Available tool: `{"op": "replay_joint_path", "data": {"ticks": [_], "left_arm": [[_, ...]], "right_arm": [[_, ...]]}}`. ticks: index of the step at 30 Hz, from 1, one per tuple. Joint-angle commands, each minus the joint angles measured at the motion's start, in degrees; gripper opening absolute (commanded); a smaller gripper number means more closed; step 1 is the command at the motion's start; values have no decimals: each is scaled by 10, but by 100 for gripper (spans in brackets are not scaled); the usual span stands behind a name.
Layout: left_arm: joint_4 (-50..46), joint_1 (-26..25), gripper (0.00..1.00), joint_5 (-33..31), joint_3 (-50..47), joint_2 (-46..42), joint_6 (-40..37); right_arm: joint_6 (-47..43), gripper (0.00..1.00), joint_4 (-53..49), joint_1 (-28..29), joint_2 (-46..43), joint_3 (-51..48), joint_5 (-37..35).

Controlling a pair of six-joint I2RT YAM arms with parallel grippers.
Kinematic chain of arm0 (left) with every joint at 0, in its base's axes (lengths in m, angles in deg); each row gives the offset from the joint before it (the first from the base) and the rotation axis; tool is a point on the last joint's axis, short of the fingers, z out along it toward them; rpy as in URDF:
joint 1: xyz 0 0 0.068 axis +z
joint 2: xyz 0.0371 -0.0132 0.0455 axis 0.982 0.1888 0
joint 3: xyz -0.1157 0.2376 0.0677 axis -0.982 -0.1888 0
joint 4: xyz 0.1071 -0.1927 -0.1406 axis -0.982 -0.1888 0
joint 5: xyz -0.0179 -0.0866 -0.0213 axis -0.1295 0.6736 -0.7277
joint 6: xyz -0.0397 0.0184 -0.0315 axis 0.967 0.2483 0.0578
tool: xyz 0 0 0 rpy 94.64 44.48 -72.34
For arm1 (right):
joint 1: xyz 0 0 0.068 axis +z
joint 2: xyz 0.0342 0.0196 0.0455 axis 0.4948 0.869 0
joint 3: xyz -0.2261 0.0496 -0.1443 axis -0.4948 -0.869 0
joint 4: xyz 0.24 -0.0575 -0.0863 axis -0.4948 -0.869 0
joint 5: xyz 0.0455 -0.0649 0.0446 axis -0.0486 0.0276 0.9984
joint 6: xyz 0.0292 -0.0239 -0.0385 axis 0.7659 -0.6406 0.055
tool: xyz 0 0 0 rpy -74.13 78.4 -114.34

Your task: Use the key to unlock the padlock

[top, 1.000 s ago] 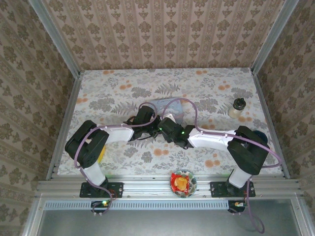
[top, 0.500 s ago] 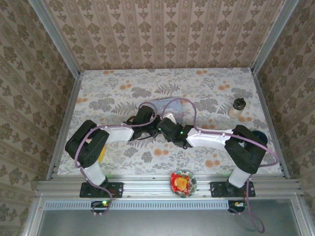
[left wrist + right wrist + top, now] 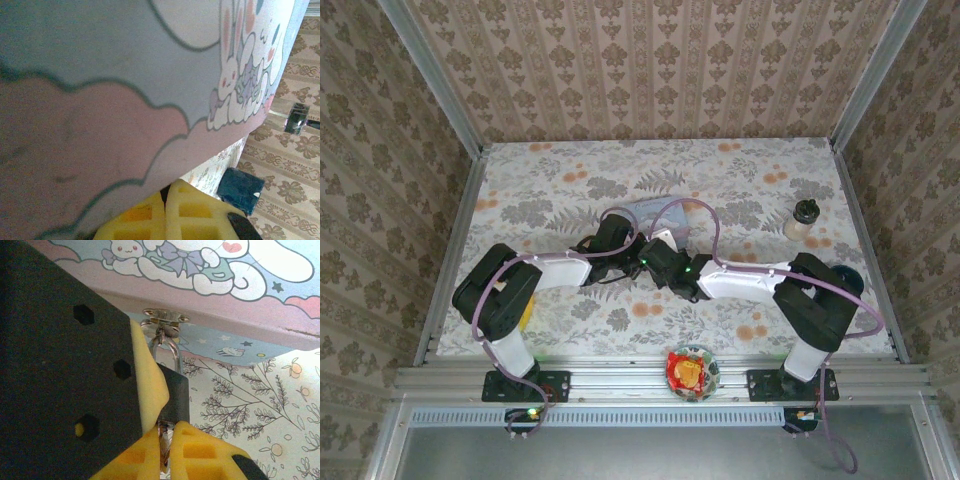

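Right gripper (image 3: 166, 445) yellow foam pads (image 3: 200, 455) pinch thin metal key (image 3: 161, 432) under boxy black padlock (image 3: 175, 395). Padlock hangs upright, silver shackle (image 3: 165, 347) up in pastel cartoon-print tin (image 3: 210, 295) hasp (image 3: 162, 316). Left gripper (image 3: 167, 200) grip: can't tell.

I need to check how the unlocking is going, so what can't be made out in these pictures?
The key: right wrist view, yellow pads cover nearly all of it.
Shackle: same view, a pad hides one leg entering the padlock.
Left jaws' grip: left wrist view, blurred tin blocks it.
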Motion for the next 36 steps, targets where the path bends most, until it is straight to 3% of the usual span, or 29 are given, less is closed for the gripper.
{"op": "replay_joint_path", "data": {"ticks": [1, 12, 25, 30, 36], "left_arm": [[-23, -7, 0, 28, 3, 7, 8], [-11, -10, 0, 31, 6, 13, 3], [11, -16, 6, 34, -3, 18, 10], [21, -20, 8, 35, -5, 25, 15], [89, -20, 19, 37, -25, 34, 38]], "right_arm": [[7, 0, 18, -15, -20, -11, 47], [83, 0, 153, -113, -89, -97, 257], [220, 0, 281, -193, -70, -140, 401], [263, 0, 314, -204, -61, -145, 424], [252, 0, 295, -203, -61, -140, 414]]}}
